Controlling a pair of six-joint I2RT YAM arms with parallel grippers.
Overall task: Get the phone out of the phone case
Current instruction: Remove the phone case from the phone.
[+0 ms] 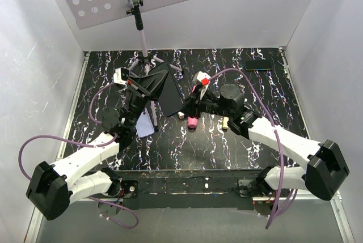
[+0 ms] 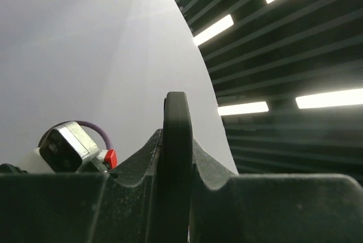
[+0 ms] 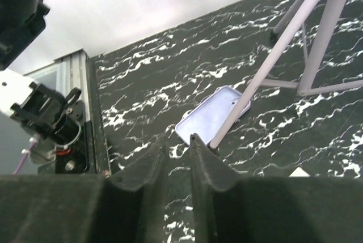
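1. Steeply tilted upward, the left gripper point(image 2: 176, 146) pinches the phone point(image 2: 177, 113) edge-on, raised off the table point(image 3: 170, 73).
2. Right gripper point(image 3: 178, 155) hovers low, its fingers nearly together and holding nothing.
3. Phone case point(image 3: 210, 119) lies flat by a tripod leg point(image 3: 266, 67), with bare tabletop on its left.

Overhead downward, left wrist ceilingward, right wrist toward phone case point(image 3: 211, 115)

The left arm point(image 1: 85, 161) reaches forward. The left gripper point(image 2: 177, 158) is tipped up, and its fingers squeeze tight on the thin edge of the phone point(image 2: 177, 107). Just to its right, the right arm point(image 1: 283, 141) bends in. The right gripper point(image 3: 178, 149) points sideways with its fingers a tiny bit apart, holding nothing, I think.
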